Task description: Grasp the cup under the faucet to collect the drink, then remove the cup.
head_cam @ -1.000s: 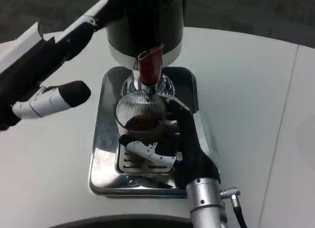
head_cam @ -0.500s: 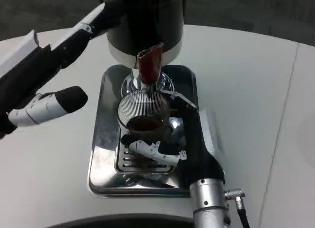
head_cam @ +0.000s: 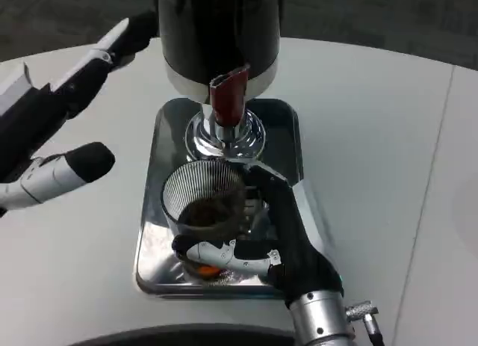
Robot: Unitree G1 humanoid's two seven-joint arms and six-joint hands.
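Cup, a ribbed glass with dark drink in its bottom, is sitting low in the middle of the frame over the shiny metal tray, gripped by the right hand, whose fingers are wrapping around its near side and right wall. It is standing in front of the red faucet and clear of the spout, so the collecting step looks done and the removal is in hand. The left hand is hovering at the upper left beside the dispenser, fingers apart, holding nothing. Next, the cup needs carrying level off the tray onto the white counter, without spilling.
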